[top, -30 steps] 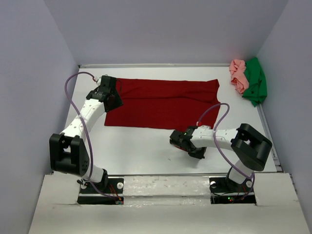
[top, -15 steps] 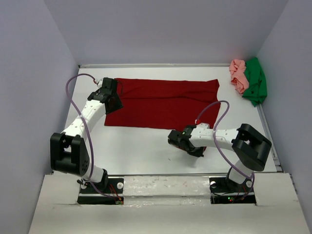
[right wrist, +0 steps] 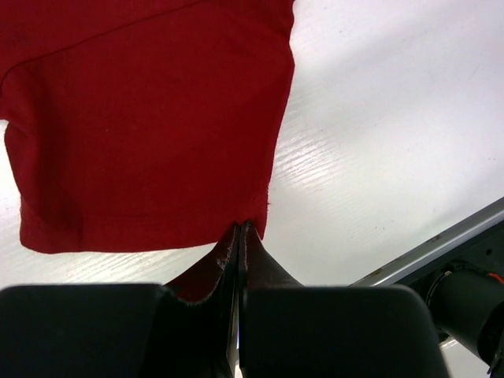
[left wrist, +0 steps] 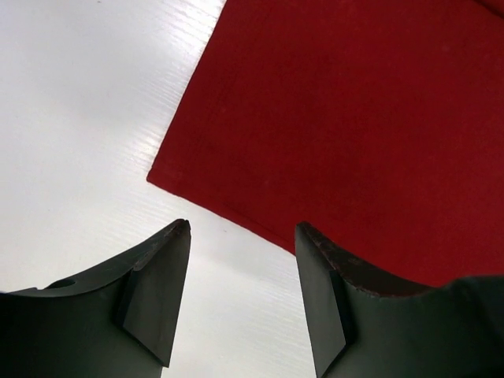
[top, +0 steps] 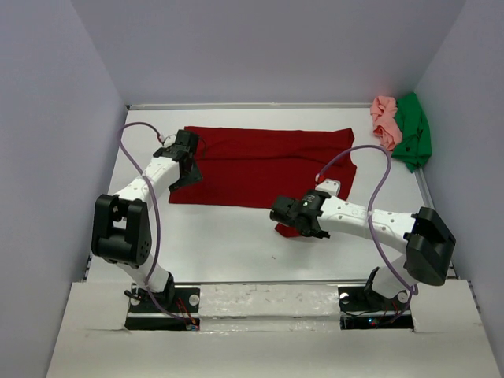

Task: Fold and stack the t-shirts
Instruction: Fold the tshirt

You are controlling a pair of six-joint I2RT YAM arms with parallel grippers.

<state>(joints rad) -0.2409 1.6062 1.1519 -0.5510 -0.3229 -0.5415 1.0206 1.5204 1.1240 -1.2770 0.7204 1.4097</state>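
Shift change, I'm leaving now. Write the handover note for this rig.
The left gripper: open, above the red shirt's left edge, holding nothing.
The right gripper: shut, holding nothing, above that shirt's sleeve hem.
The red shirt lies spread on the table; the pink shirt and green shirt sit bunched in the far right corner.
Done: no finished fold, no stack.
Left: fold all three, stack them.

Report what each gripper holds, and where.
Right gripper is shut, holding nothing, above the dark red t-shirt at the hem edge of its near right flap. Left gripper is open, holding nothing.
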